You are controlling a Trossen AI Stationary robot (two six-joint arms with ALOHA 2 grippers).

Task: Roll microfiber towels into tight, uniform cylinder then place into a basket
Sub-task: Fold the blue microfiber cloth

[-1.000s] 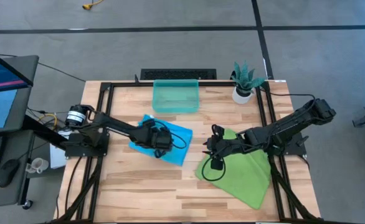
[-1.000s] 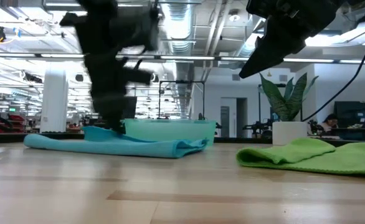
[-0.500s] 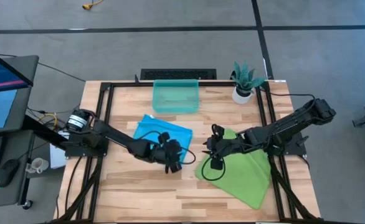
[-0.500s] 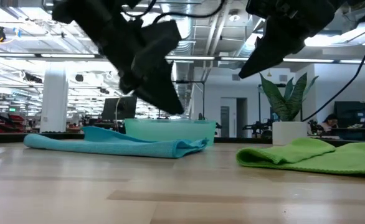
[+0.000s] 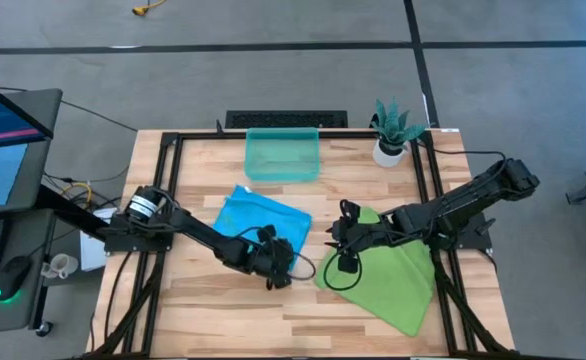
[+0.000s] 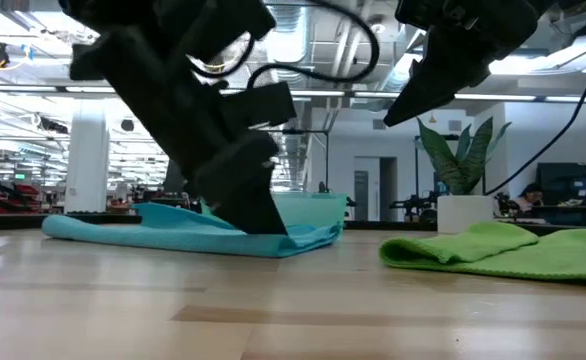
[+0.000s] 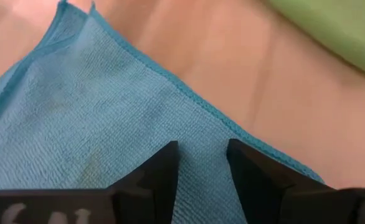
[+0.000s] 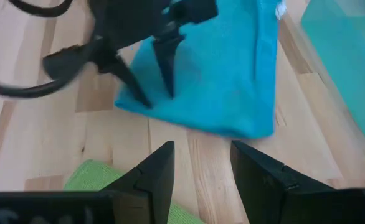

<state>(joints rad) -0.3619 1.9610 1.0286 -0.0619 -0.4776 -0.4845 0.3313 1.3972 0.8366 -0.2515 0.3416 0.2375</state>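
The left pincer point(image 5: 276, 268) is seen lowered onto the near right corner of the blue towel point(image 5: 263, 220), its two fingers point(image 7: 161, 177) held apart with the cloth's hemmed edge running just beyond their tips. In the low view the fingertips are pressed down at the towel's near edge, but whether cloth is actually pinched between them cannot be told; the jaws are plainly parted, not clenched.

The blue towel is spread flat on the wooden surface point(image 5: 223, 310), left of centre, with its far corner pointed toward the basket point(image 5: 282, 154). The basket is placed at the far edge of the surface, in the middle, apart from both towels.

The right pincer point(image 5: 341, 240) is held above the surface, at the far left corner of the green towel point(image 5: 383, 275), its fingers point(image 8: 151, 177) spread and nothing gripped between them. In the low view it is seen raised well clear of the cloth. The green towel is laid out on the right side of the surface, somewhat rumpled at its left edge, near the blue towel but not touching it.

A potted plant point(image 5: 392, 128) is set at the far right corner, right of the basket.
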